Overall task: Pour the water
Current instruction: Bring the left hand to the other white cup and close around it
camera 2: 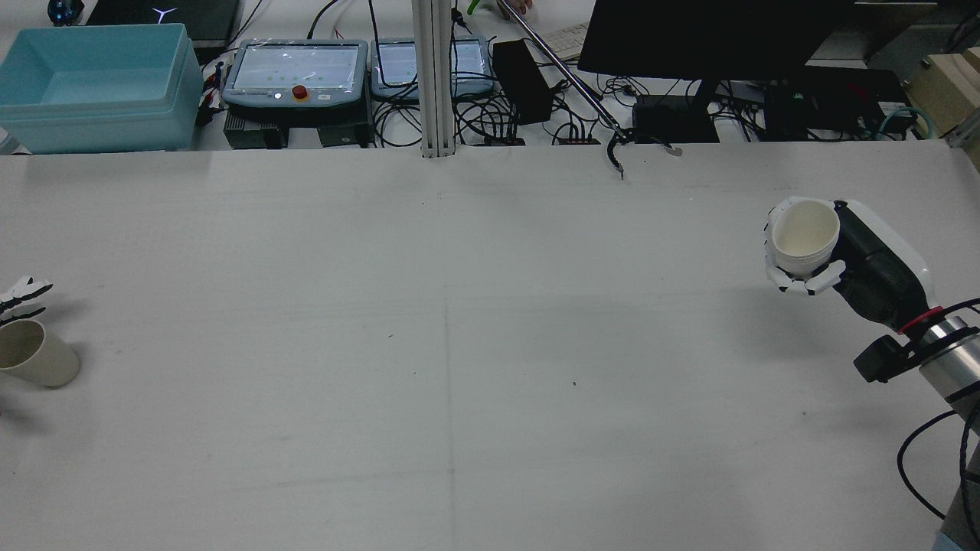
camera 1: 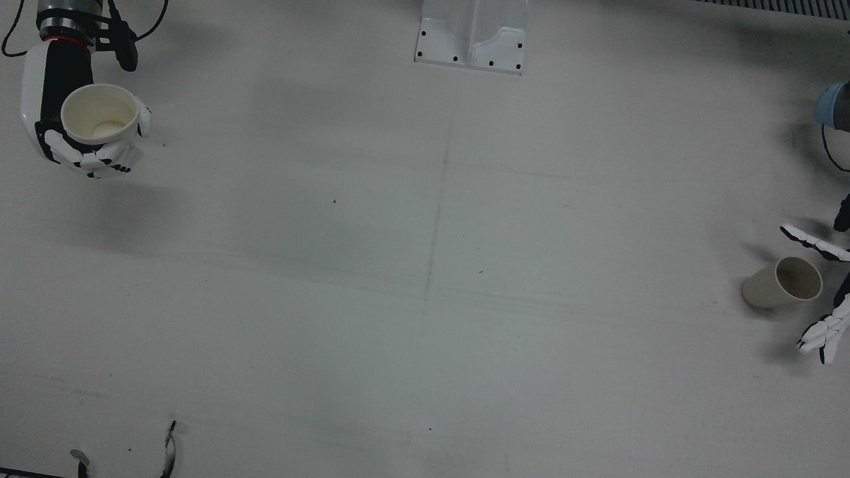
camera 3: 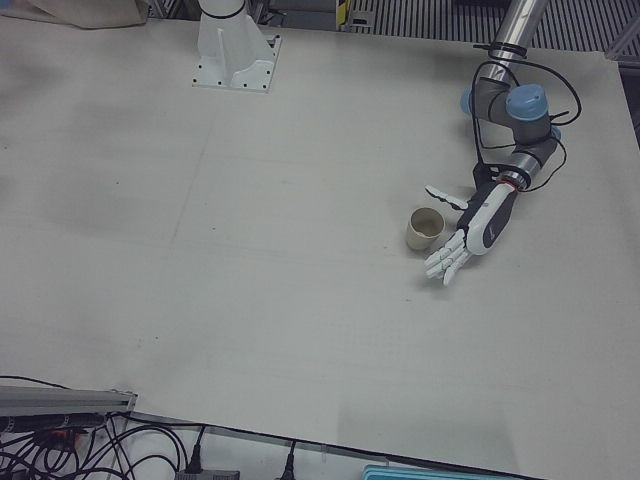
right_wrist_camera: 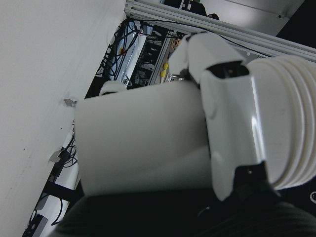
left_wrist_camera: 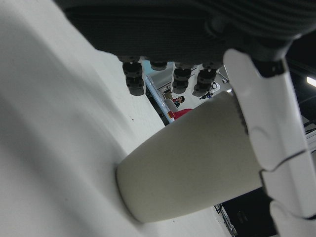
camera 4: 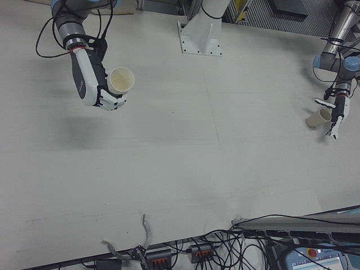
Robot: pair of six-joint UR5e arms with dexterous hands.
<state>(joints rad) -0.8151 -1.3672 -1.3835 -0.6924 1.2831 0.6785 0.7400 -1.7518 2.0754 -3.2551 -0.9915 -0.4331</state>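
My right hand (camera 1: 73,143) is shut on a white paper cup (camera 1: 99,116) and holds it mouth-up above the table, at the left of the front view. The rear view has this cup (camera 2: 804,237) and hand (camera 2: 857,264) at the right, and the right-front view shows the hand (camera 4: 93,79) lifted clear of the table. A beige paper cup (camera 1: 783,282) stands on the table near the right edge. My left hand (camera 3: 470,235) is open beside it, thumb on one side and fingers (camera 1: 823,332) spread on the other. In the left hand view the cup (left_wrist_camera: 192,163) sits close to a finger (left_wrist_camera: 266,133); I cannot tell whether they touch.
A white pedestal base (camera 1: 471,36) stands at the table's far middle. A black claw of a grabber tool (camera 2: 620,153) rests on the operators' edge. Beyond that edge are a blue bin (camera 2: 92,84), teach pendants (camera 2: 295,69), cables and a monitor.
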